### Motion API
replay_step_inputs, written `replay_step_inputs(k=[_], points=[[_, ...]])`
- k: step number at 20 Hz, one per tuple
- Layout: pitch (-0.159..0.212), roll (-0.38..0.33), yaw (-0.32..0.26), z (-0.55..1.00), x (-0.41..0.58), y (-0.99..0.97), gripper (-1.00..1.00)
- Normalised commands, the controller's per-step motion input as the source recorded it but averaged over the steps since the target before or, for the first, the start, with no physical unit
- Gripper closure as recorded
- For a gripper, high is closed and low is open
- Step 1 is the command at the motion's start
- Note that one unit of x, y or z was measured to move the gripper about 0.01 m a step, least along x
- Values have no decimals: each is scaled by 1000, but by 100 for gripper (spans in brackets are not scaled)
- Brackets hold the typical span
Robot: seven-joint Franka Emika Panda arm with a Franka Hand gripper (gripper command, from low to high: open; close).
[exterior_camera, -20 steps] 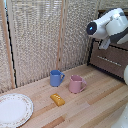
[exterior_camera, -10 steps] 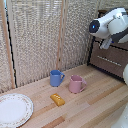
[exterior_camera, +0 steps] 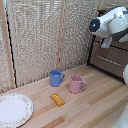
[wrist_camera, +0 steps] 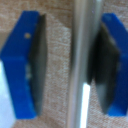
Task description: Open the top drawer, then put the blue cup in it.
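The gripper (wrist_camera: 70,65) is straddling the silver bar handle (wrist_camera: 84,75) of the top drawer (exterior_camera: 116,44) with its jaws released, one pad touching the bar and the other apart from it, so it should be closing squarely before pulling straight outward. The bar's long axis is running along the drawer front, across the pads. The blue cup (exterior_camera: 56,78) is standing upright just beside the pink mug (exterior_camera: 76,84), well apart from the dresser, its loop handle pointing toward that mug.

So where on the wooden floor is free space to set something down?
Bare wood lies between the white plate and the yellow block, and on the exterior view's right of the pink mug, before the dresser. It is crowded around the blue cup, pink mug and block.
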Motion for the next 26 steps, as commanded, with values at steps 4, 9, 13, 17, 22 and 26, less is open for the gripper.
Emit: replay_step_inputs(k=[4, 9, 13, 17, 22, 26], points=[[37, 24, 87, -50, 259, 660, 100], [4, 0, -48, -81, 355, 922, 100], [29, 7, -72, -39, 283, 906, 100], [36, 9, -83, -1, 231, 884, 100], [31, -3, -80, 0, 165, 781, 100], [9, -7, -20, -23, 34, 96, -100]])
